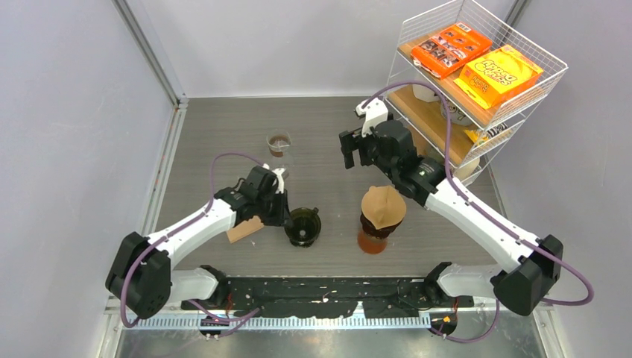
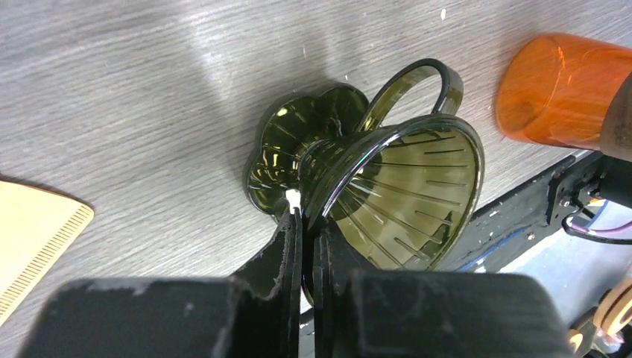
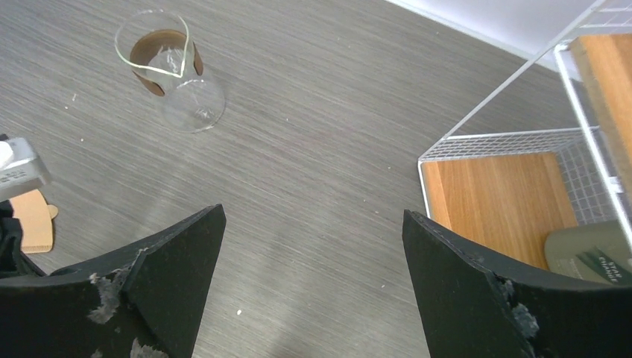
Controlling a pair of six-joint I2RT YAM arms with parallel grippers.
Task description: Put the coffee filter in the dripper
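Firmly, the left hand (image 2: 307, 218) grips the dripper (image 2: 406, 190) by its rim, coffee filter (image 2: 33, 239) flat nearby.

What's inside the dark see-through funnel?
Nothing: the dark green ribbed glass dripper is empty, only its ribs show. The left claw pinching its rim hides a bit of the near wall.

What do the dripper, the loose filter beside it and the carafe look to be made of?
Dripper: glossy, see-through dark olive with moulded ribs. It is tinted plastic or glass, and I cannot tell which.
Filter: matte tan paper, with a crimped seam along its edge.
Carafe: clear glass, judging by its sharp highlights, with a brown band at the neck, perhaps wood or leather.
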